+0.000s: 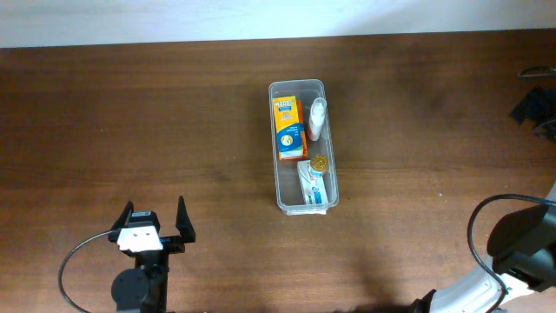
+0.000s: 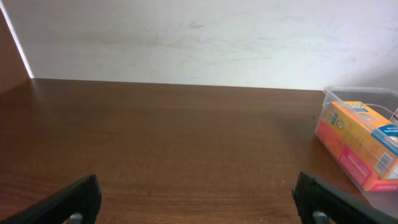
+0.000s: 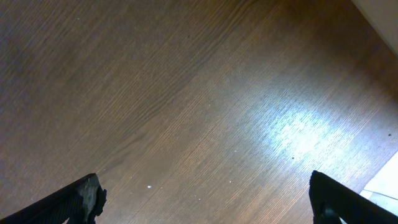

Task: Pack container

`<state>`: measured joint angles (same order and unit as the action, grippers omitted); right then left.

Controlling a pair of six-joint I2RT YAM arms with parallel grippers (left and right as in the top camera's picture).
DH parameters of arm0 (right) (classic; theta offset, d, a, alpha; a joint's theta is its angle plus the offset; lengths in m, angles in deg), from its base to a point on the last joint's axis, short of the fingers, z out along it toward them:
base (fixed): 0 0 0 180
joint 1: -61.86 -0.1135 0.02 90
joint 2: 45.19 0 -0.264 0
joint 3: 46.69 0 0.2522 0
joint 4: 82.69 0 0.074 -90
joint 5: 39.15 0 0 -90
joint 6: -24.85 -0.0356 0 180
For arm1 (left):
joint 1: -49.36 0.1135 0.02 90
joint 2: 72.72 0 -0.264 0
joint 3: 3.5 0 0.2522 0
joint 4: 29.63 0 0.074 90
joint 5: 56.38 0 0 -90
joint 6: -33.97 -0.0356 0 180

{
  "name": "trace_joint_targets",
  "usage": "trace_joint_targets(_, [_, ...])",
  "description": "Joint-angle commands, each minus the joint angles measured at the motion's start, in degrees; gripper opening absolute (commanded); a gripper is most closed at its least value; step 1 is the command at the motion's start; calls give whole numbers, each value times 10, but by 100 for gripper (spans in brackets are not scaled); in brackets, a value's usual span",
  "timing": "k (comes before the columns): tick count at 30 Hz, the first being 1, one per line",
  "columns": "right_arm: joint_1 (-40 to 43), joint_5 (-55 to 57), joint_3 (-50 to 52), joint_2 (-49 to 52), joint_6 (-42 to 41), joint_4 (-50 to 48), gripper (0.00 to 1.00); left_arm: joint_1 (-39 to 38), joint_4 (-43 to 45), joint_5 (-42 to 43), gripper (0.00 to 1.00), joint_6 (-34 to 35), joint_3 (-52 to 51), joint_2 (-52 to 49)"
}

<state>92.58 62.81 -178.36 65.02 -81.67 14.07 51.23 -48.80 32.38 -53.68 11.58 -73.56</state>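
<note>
The clear container (image 1: 274,148) stands upright in the middle of the table. In it lie an orange-and-yellow box (image 1: 288,129), a white tube (image 1: 317,118), a small gold round thing (image 1: 319,162) and a toothpaste-like box (image 1: 312,185). The container's far end (image 2: 339,93) and the orange box (image 2: 356,142) show at the right of the left wrist view. My left gripper (image 1: 155,221) is open and empty at the front left, far from the container; its fingers frame bare wood (image 2: 198,199). My right gripper (image 3: 202,196) is open and empty over bare wood.
The right arm's body (image 1: 521,248) and its cable are at the front right corner. My right gripper hovers at the table's right edge. A white wall (image 2: 199,37) runs behind the table's far edge.
</note>
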Motion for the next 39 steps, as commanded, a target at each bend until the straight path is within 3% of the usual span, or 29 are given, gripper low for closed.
trace_joint_targets(1, [1,3,2,-5,-6,-1,98,3,1,9,99,-9,-5,5])
trace_joint_targets(8, [0,29,4,-75,-2,-20,98,3,1,9,99,-9,-5,5])
trace_joint_targets(11, [0,6,35,-126,-2,-84,98,3,1,9,99,-9,-5,5])
trace_joint_targets(18, [-40,-23,263,-322,1,-361,98,3,1,9,99,-9,-5,5])
trace_joint_targets(23, [-107,-23,435,-461,58,-520,98,3,1,9,99,-9,-5,5])
trace_joint_targets(33, [-210,-23,728,-763,52,-659,98,3,1,9,99,-9,-5,5])
trace_joint_targets(39, [-244,-23,856,-885,56,-717,98,3,1,9,99,-9,-5,5])
